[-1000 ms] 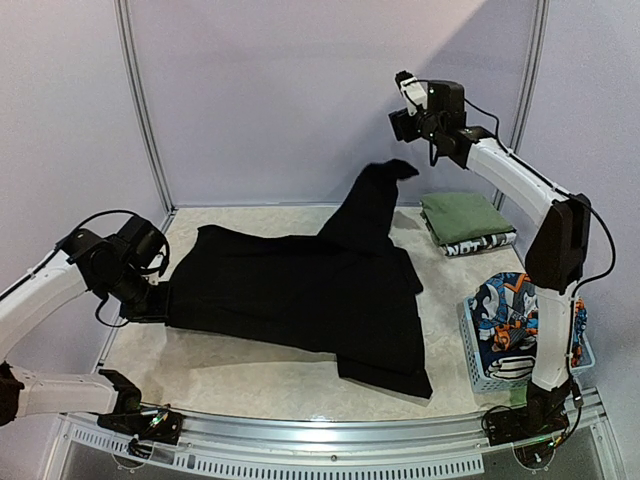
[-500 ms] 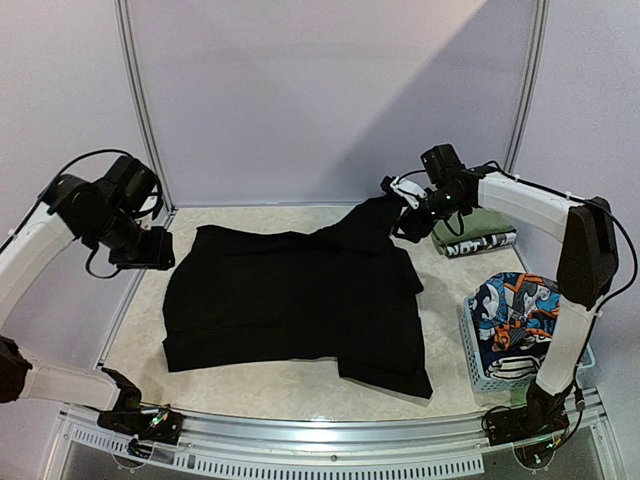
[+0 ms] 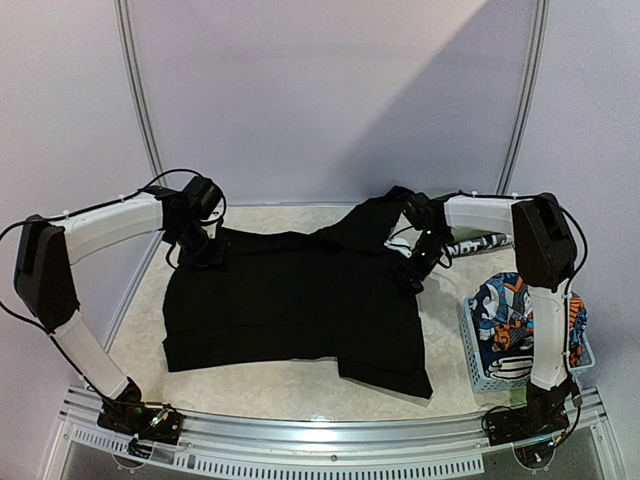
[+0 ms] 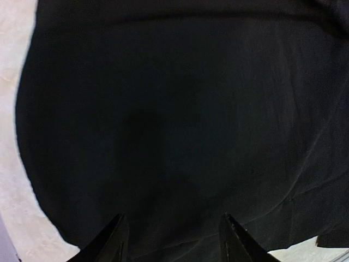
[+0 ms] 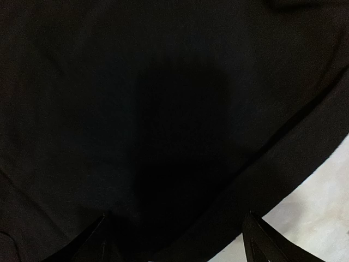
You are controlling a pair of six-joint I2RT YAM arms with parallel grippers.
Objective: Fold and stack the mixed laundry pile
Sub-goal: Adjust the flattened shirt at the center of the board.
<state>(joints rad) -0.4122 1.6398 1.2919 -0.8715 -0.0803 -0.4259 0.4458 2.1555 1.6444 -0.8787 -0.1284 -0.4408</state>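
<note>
Both released: left gripper (image 4: 172, 216), right gripper (image 5: 175, 215) over black garment (image 3: 290, 300); folded stack (image 3: 476, 243) mostly hidden.

We note the black garment (image 3: 300, 305) spread on the table (image 3: 250, 378), left gripper (image 3: 209, 252) and right gripper (image 3: 414, 268) at its far edge.

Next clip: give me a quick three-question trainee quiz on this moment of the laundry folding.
1. True or false: the black garment lies spread out on the table.
2. Where is the cartoon-print garment? A) in the basket B) on top of the black garment C) hanging off the table's near edge
3. Fill in: the left gripper and the right gripper both hover over black cloth with jaws ____.

Key: 1 true; 2 A; 3 open.
</note>
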